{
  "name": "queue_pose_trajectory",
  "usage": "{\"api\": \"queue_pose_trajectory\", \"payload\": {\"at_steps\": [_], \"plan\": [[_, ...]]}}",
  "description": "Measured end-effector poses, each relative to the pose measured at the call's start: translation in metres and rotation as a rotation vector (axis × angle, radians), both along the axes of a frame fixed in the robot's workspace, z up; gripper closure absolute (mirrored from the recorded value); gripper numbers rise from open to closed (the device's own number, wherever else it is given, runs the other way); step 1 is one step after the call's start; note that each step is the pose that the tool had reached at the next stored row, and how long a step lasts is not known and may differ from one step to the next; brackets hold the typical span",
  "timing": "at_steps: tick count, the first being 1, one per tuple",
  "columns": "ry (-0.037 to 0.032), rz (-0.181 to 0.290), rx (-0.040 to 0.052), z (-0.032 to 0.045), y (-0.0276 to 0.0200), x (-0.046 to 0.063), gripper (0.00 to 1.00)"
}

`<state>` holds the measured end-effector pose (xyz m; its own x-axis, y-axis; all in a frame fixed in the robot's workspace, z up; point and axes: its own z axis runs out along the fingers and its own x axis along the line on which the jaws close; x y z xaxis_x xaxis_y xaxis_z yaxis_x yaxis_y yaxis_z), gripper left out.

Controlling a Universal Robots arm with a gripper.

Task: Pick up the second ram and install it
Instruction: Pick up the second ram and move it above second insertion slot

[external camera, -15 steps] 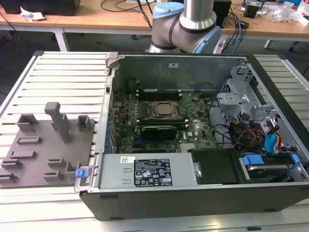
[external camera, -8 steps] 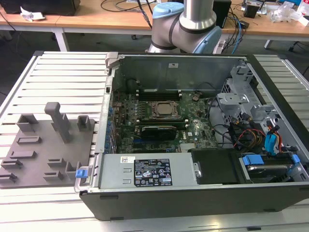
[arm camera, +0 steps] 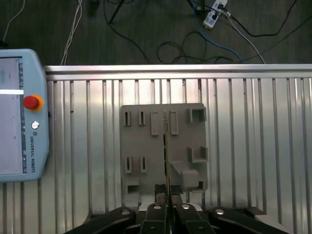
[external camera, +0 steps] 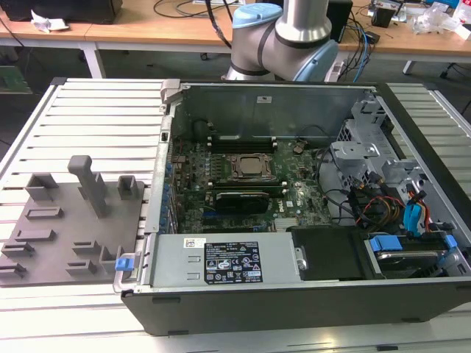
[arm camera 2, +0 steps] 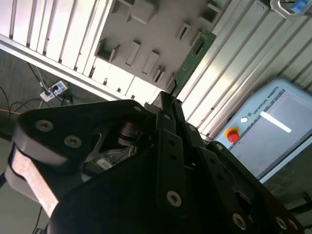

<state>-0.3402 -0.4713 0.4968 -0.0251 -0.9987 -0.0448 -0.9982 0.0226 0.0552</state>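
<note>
Gripper (arm camera: 167,197) closed on the second ram (arm camera 2: 195,54), held end hidden inside the jaws, thin edge-on sliver against the grey slotted fixture (arm camera: 146,146), chips indiscernible

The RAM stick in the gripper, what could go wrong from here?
In the second wrist view the second ram juts well past the gripper, seemingly held near one end, so it may tilt or slip.
It is over the gray fixture, whose tall post could snag it.
In the exterior view the black slots sit close beside the CPU socket, so a small misalignment might hit the socket.
</note>
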Motion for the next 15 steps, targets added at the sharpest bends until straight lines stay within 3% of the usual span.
{"api": "queue_pose_trajectory", "payload": {"at_steps": [5, 10, 15], "plan": [[0.0251, 0.000, 0.0001, -0.0066, 0.0105, 0.038, 0.86], [0.0348, 0.000, 0.0001, -0.0084, 0.0190, 0.057, 0.86], [0.0453, 0.001, 0.0001, -0.0107, 0.0345, 0.080, 0.86]]}}
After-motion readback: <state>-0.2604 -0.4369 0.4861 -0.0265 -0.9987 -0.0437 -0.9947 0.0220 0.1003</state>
